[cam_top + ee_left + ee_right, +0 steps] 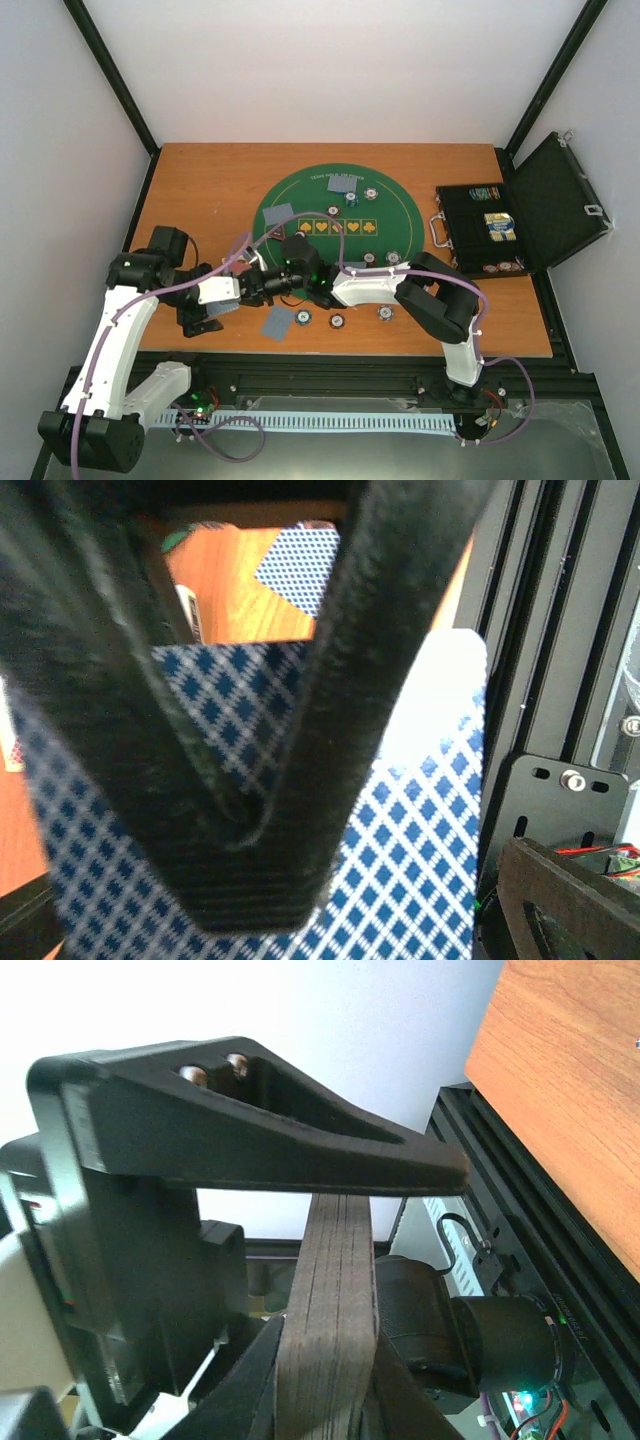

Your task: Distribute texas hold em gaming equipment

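**Slippery deck held at eight o'clock**

The deck of cards (pixel 335 1300) is light, slick and apt to fan; I judge a pinch across its flat faces safest. The right claw (pixel 325 1390) grips it so, beyond the 8 o'clock rim of the green mat (pixel 300 200). Both forearms lie level, wrists meeting. The left claw (pixel 278 281) is wide open.

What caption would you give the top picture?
Left arm and right arm meet by the green mat, cards and chips around, case open.
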{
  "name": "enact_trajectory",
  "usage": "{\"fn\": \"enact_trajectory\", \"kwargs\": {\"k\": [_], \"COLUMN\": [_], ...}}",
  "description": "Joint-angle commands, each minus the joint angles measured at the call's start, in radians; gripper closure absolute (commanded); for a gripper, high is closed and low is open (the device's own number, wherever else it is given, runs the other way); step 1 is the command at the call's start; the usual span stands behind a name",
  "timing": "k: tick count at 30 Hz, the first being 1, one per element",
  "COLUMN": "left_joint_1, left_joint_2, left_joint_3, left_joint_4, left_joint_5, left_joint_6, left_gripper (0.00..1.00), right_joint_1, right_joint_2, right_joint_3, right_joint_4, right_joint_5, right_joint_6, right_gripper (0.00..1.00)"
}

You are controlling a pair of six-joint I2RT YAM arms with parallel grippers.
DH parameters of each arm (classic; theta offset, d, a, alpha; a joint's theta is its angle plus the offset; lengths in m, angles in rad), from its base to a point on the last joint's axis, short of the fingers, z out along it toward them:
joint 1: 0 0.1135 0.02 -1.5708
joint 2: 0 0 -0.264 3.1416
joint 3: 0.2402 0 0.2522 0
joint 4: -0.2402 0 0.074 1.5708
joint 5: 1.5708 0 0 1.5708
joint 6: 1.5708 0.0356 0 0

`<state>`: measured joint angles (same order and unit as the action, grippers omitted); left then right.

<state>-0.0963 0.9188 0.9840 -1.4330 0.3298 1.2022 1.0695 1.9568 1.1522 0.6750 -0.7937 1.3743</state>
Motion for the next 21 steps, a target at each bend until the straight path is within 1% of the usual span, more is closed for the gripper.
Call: {"fn": "enact_trajectory", "kwargs": {"k": [1, 3, 5, 10, 16, 19, 21], "left_joint_1": [0.001, 0.001, 0.001, 0.000, 0.000, 0.001, 0.001], "left_joint_2": [-0.024, -0.038, -0.041, -0.019, -0.022, -0.024, -0.028], "left_joint_3": [-0.031, -0.041, -0.036, -0.012, -0.034, -0.028, -0.013], "left_joint_4": [0.000, 0.033, 0.040, 0.041, 0.043, 0.040, 0.034], "left_joint_5": [0.004, 0.004, 0.017, 0.025, 0.045, 0.059, 0.072], "left_joint_6": [0.053, 0.054, 0.064, 0.067, 0.091, 0.088, 0.089], "left_gripper": [0.00, 0.00, 0.03, 0.17, 0.21, 0.27, 0.33], "right_joint_1": [0.010, 0.010, 0.010, 0.012, 0.011, 0.010, 0.011], "right_joint_2": [-0.039, -0.039, -0.038, -0.022, -0.016, -0.023, -0.019], "right_joint_3": [-0.012, -0.011, -0.013, -0.024, -0.022, -0.016, -0.020], "right_joint_4": [0.053, 0.045, 0.042, 0.035, 0.044, -0.020, -0.034], "right_joint_5": [0.002, -0.001, -0.003, -0.005, -0.013, -0.006, -0.004], "right_joint_6": [0.004, -0.001, -0.003, -0.004, 0.000, -0.040, -0.048], "right_gripper": [0.97, 0.97, 0.97, 0.97, 0.97, 0.97, 0.97]}}
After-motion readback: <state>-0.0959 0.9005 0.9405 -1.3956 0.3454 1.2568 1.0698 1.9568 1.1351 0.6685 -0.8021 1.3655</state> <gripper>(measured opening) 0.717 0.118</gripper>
